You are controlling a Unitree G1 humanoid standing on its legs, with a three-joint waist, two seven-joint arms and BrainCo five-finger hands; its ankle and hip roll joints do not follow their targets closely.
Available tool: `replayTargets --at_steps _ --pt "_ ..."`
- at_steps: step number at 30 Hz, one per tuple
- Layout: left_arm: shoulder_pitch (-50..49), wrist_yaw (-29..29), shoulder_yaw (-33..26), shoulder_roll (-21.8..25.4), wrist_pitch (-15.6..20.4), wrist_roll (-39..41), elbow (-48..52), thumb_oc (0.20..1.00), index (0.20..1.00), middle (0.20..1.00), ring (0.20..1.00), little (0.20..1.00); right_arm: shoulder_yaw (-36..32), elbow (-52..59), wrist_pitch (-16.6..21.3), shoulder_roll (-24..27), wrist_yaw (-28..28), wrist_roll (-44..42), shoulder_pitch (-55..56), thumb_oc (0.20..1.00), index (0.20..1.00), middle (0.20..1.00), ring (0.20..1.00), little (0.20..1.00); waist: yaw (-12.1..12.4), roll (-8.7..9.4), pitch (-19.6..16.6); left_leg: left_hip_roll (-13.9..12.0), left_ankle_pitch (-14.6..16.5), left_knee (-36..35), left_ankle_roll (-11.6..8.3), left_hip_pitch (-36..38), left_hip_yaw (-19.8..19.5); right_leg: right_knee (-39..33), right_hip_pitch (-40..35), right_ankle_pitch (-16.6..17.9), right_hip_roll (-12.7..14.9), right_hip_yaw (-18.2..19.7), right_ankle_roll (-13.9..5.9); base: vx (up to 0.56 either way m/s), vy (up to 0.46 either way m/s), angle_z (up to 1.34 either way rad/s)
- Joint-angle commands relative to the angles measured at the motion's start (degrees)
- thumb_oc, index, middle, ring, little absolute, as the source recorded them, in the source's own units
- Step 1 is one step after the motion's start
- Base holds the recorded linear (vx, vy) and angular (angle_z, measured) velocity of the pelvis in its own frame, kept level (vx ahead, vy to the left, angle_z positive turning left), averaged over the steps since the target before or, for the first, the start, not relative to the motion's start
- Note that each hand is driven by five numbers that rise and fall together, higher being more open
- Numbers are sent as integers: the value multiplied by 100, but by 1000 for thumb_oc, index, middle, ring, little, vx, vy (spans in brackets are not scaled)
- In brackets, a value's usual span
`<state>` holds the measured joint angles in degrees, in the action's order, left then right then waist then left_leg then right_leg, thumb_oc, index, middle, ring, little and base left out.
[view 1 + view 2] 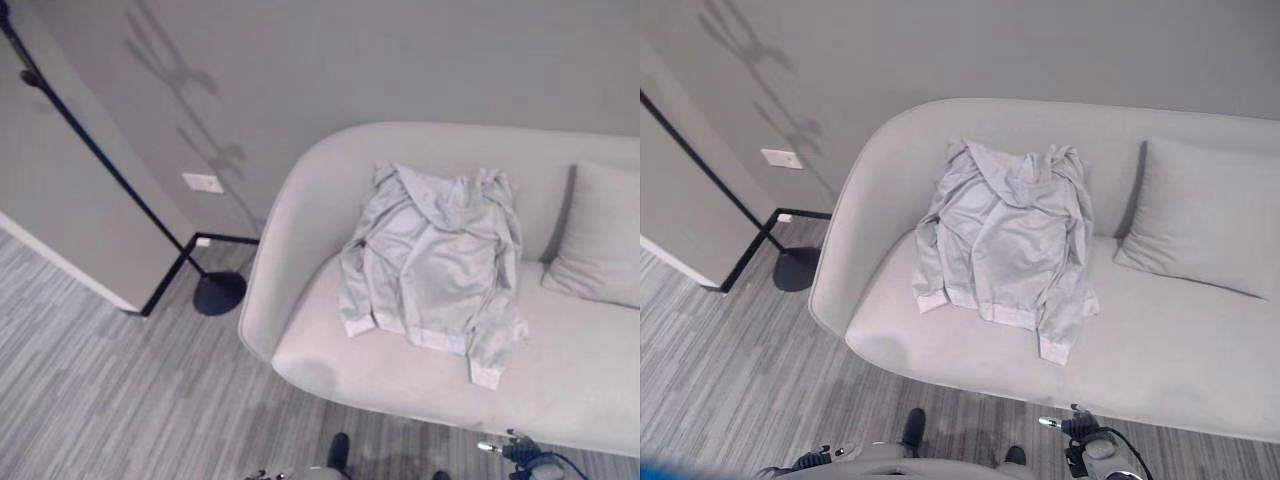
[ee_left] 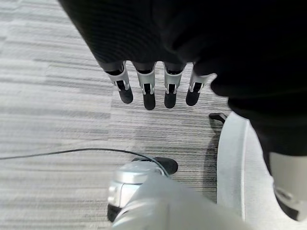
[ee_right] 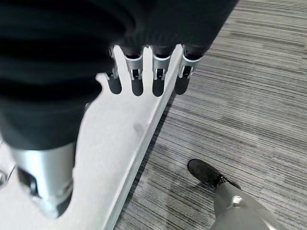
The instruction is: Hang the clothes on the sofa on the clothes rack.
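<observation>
Grey jacket is draped flat over the sofa seat and backrest, rack far left, both the left hand and right hand hang loose-fingered holding nothing, so I reckon a one-sleeve grab drags it floorward.

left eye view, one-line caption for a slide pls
Pale grey jacket lies spread on the sofa, the black clothes rack standing beside it.
</observation>
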<state>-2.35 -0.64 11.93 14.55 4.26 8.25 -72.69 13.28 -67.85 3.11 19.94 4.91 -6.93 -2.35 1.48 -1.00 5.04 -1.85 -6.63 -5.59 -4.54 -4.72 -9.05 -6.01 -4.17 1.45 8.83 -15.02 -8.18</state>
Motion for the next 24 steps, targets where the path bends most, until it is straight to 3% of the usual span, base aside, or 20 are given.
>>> replayTargets --at_steps 1,13,24 --pt "416 9 75 82 8 -143 -258 1000 1000 1000 1000 1000 -124 -67 24 118 152 -247 -243 1000 1000 1000 1000 1000 32 -22 164 461 776 67 322 500 575 101 307 -9 -265 156 -106 28 100 -17" --pt "667 49 433 95 86 -219 106 1000 1000 1000 1000 1000 -221 -295 -7 35 108 -367 -49 1000 1000 1000 1000 1000 -207 65 20 405 1000 59 360 810 990 101 279 64 -208 450 -199 39 36 -23" --pt "776 69 561 56 92 -241 254 1000 1000 1000 1000 1000 -109 -255 -15 -14 72 -331 -34 1000 1000 1000 1000 1000 -301 65 50 370 1110 59 408 986 1114 101 252 78 -247 667 -220 25 2 -15"
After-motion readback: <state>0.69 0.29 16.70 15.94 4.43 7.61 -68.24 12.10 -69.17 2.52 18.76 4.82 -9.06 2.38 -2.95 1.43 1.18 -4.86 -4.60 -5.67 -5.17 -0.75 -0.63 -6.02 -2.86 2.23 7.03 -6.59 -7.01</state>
